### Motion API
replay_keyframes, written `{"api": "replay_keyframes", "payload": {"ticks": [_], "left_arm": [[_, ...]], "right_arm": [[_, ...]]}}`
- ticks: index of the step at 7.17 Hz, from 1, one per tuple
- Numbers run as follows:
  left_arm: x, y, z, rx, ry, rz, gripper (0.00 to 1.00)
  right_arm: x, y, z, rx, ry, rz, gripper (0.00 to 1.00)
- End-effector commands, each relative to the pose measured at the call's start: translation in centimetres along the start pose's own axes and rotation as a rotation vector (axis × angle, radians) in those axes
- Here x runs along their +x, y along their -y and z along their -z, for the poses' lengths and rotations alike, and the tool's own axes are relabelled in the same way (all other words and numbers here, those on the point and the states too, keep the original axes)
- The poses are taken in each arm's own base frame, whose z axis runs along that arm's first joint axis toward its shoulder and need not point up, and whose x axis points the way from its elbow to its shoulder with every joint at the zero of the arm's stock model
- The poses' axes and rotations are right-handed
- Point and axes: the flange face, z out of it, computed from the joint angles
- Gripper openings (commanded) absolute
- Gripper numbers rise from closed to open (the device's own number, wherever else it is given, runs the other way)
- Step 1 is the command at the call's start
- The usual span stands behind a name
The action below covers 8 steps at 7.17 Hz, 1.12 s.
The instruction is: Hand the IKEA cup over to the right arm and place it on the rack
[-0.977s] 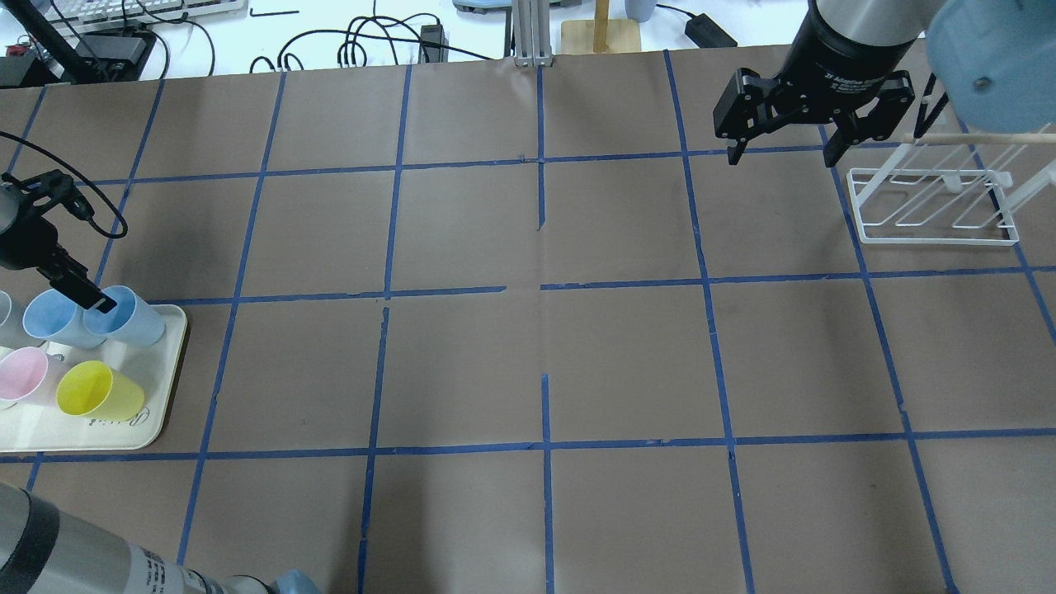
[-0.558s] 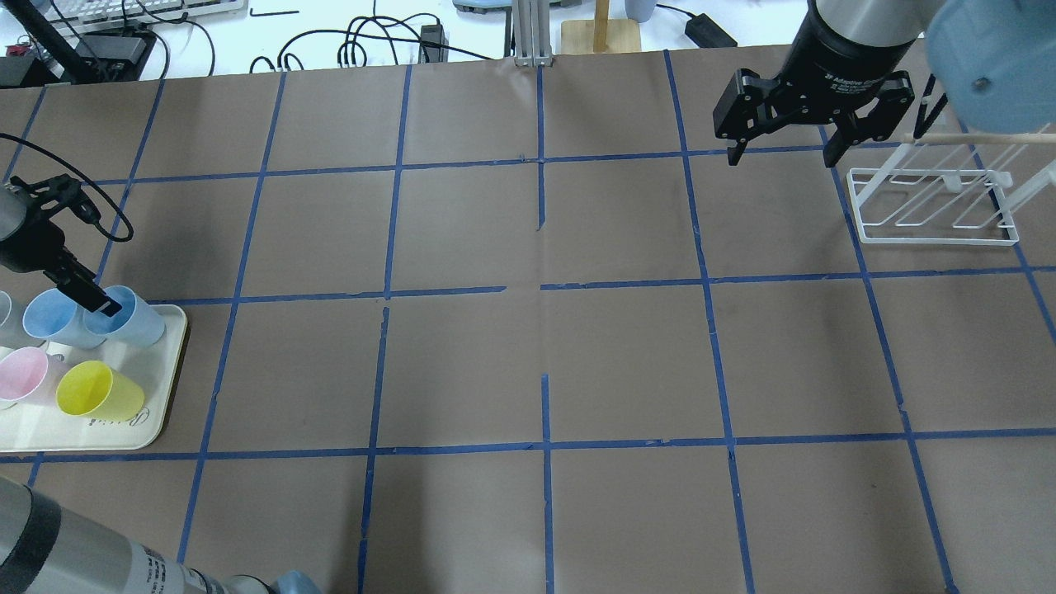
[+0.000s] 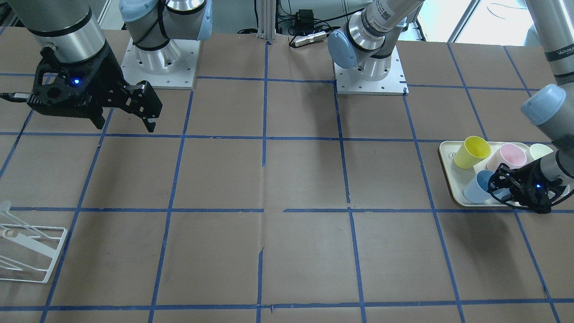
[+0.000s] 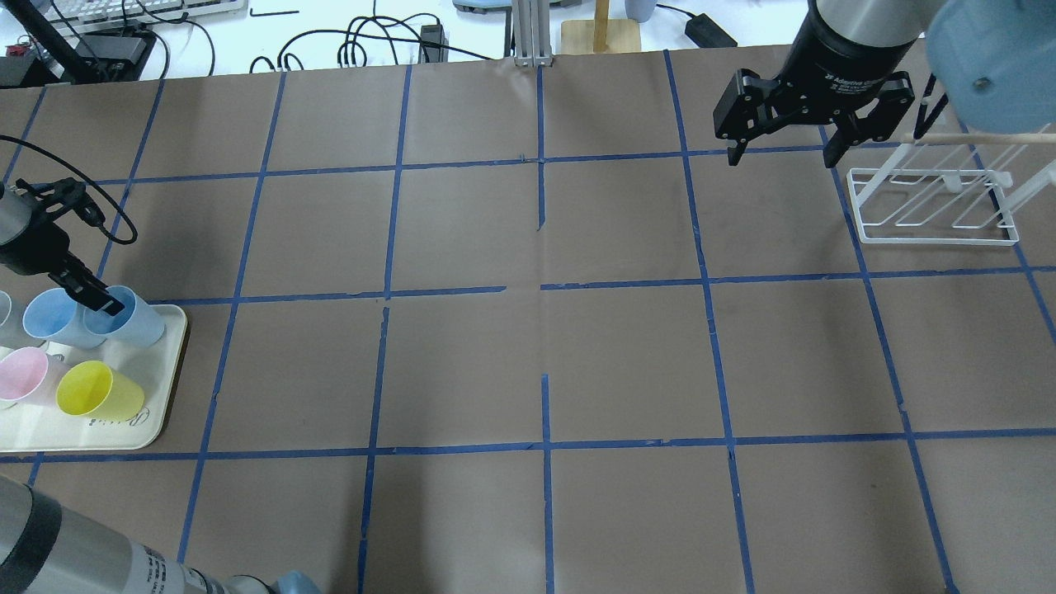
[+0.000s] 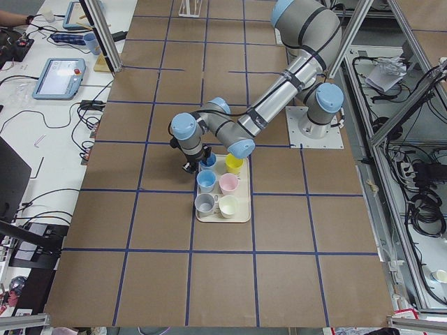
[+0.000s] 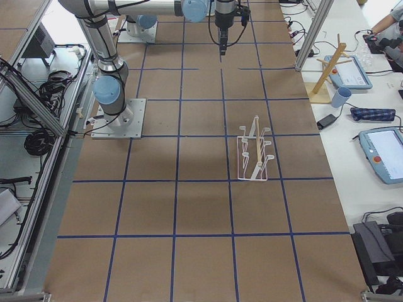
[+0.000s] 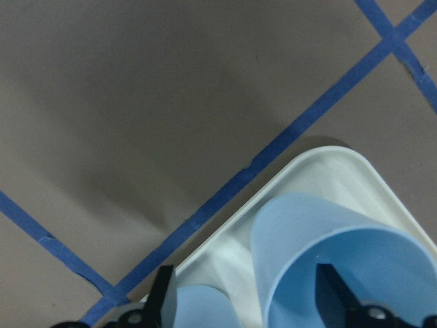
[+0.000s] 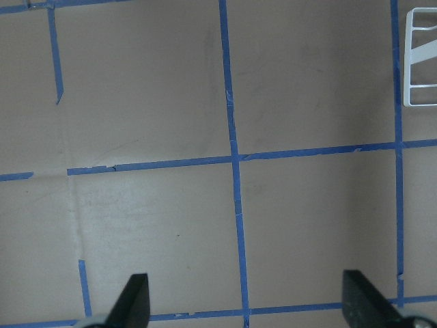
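Observation:
The IKEA cup (image 4: 136, 323) is a light-blue tumbler on the far right corner of a cream tray (image 4: 99, 429); it also shows in the front view (image 3: 476, 188) and the left wrist view (image 7: 341, 253). My left gripper (image 4: 97, 301) is open and straddles the cup's wall, one finger inside the cup and one outside (image 7: 246, 290). My right gripper (image 4: 780, 157) is open and empty, hanging above the table just left of the white wire rack (image 4: 936, 206). The right wrist view shows the rack's corner (image 8: 423, 61).
The tray also holds a second blue cup (image 4: 49, 318) touching the IKEA cup, a pink cup (image 4: 23, 375) and a yellow cup (image 4: 95, 392). A wooden dowel stand (image 4: 973, 139) rises behind the rack. Cables lie past the table's far edge.
My left wrist has shifted slightly to the right while its fingertip stays in the blue cup. The cup and the right arm have not moved.

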Motion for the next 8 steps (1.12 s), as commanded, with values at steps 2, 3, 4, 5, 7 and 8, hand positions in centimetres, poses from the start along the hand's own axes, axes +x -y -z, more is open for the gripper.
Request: {"api": "replay_keyframes", "payload": {"ticks": [2,3,4,5,7,8], "left_arm": [[0.7,0.3,0.6,-0.005,-0.049,0.004,0.00],[1.2,0.6,2.0,-0.002,-0.040,0.000,0.00],[1.9,1.6,3.0,-0.002,-0.046,-0.017,0.00],[2.7,2.9,5.0,0.028,-0.057,-0.028,0.00],[5.2,5.2,9.8,0.178,-0.184,0.109,0.00],[7.3,6.8,11.6,0.241,-0.258,0.200,0.00]], "right_arm": [[0.0,0.0,0.0,0.000,0.001,-0.001,1.00],[0.0,0.0,0.0,0.000,0.001,-0.002,1.00],[0.0,0.0,0.1,0.001,0.001,-0.002,1.00],[0.0,0.0,0.1,0.001,0.001,-0.002,1.00],[0.4,0.3,0.4,0.000,0.064,-0.019,1.00],[0.9,0.6,0.5,-0.003,0.098,-0.036,1.00]]}}
